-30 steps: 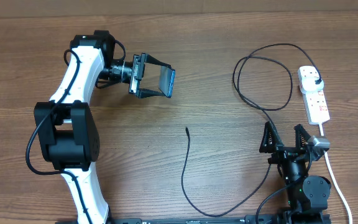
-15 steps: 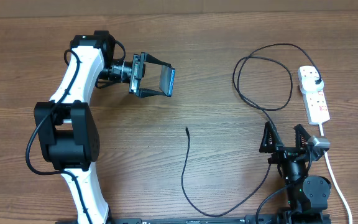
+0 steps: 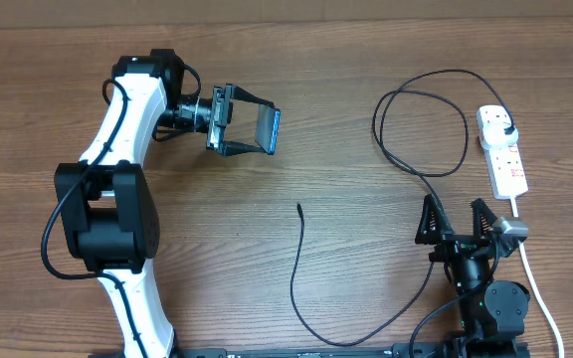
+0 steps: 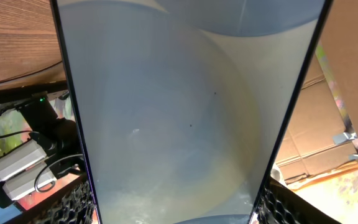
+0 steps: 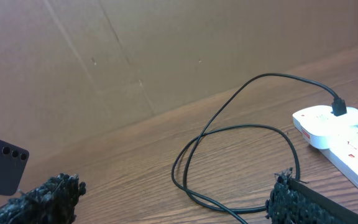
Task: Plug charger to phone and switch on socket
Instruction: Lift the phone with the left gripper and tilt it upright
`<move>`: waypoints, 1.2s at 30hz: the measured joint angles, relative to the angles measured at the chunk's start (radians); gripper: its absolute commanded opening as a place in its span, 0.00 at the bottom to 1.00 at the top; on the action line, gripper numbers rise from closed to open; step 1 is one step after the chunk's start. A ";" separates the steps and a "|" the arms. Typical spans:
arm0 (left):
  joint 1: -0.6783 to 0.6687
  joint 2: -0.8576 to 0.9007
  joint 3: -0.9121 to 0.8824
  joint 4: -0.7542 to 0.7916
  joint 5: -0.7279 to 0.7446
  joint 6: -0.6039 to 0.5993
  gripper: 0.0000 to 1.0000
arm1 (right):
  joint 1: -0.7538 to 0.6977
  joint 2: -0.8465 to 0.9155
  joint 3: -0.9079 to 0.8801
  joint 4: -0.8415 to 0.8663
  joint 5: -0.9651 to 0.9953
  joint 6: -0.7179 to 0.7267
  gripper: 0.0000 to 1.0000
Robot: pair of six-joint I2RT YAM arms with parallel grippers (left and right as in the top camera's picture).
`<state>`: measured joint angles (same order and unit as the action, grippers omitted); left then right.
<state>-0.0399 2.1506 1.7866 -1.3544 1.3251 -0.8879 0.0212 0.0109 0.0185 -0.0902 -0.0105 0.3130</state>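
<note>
My left gripper [image 3: 252, 130] is shut on the phone [image 3: 269, 129] and holds it on edge above the table at the upper left; its cyan screen edge faces right. In the left wrist view the phone [image 4: 185, 106] fills the frame between my fingers. The charger, a thin black cable [image 3: 296, 268], runs from its free tip near the table's middle, loops at the right [image 5: 229, 162], and its plug [image 3: 506, 130] sits in the white socket [image 3: 503, 154]. My right gripper [image 3: 457, 219] is open and empty at the front right, over the cable.
The socket's thick white cord [image 3: 535, 278] runs toward the front right edge, beside the right arm's base. A cardboard wall [image 5: 166, 50] stands behind the table. The phone's dark back [image 5: 2, 163] shows at the left in the right wrist view.
</note>
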 measured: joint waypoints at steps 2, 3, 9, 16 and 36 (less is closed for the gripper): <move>0.000 0.000 0.000 0.000 0.000 0.000 0.04 | 0.000 0.000 0.000 0.000 0.000 0.000 1.00; 0.000 0.000 0.000 0.000 0.000 0.000 0.04 | 0.000 0.000 0.000 0.000 0.000 0.000 1.00; 0.000 0.000 0.000 0.000 0.000 0.000 0.04 | 0.000 0.000 0.000 0.000 0.000 0.000 1.00; 0.000 0.000 0.000 0.000 0.000 0.000 0.04 | 0.000 0.000 0.000 0.000 0.000 0.000 1.00; 0.000 0.000 0.000 0.000 -0.227 0.000 0.04 | 0.000 0.000 0.000 0.000 0.000 0.000 1.00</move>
<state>-0.0399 2.1506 1.7866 -1.3544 1.0985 -0.8879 0.0212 0.0109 0.0185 -0.0898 -0.0109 0.3134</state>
